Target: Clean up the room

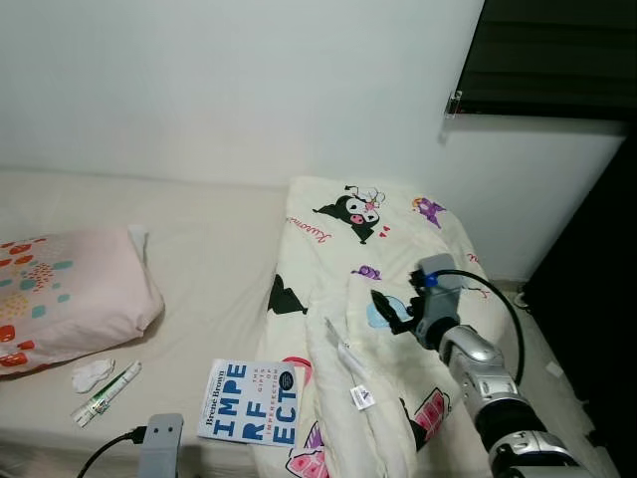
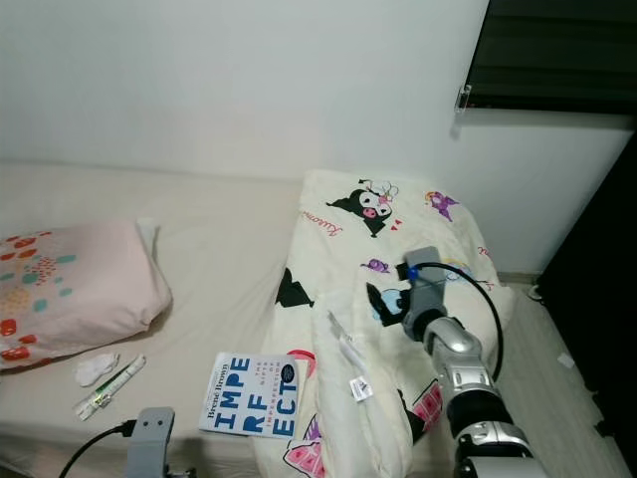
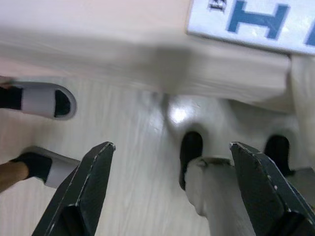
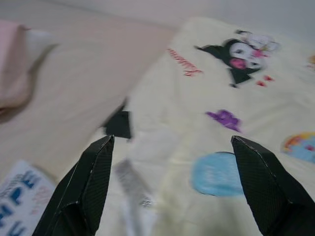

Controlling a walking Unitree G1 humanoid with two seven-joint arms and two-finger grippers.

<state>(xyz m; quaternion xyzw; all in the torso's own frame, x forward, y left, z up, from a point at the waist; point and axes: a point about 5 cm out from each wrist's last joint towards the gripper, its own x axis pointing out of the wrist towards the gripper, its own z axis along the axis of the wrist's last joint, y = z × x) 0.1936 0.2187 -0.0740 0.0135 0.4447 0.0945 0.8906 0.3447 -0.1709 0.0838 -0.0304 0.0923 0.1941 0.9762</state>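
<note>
Right gripper point(image 4: 170, 187) fingers spread wide, holding nothing, hovering over cartoon-print blanket point(image 1: 388, 299) bunched on right half of bed point(image 1: 219, 269). Left gripper point(image 3: 172, 191) fingers wide apart, empty, low beside bed edge above floor point(image 3: 128, 162). Book point(image 1: 249, 401), tube point(image 1: 106, 393), tissue point(image 1: 92, 373), pillow point(image 1: 70, 294) on mattress.

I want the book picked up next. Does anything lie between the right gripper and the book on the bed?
Yes. The right gripper, fingers open, hangs over the cartoon-print blanket; a bunched fold of it rises between gripper and book, whose right edge meets the fold.
</note>
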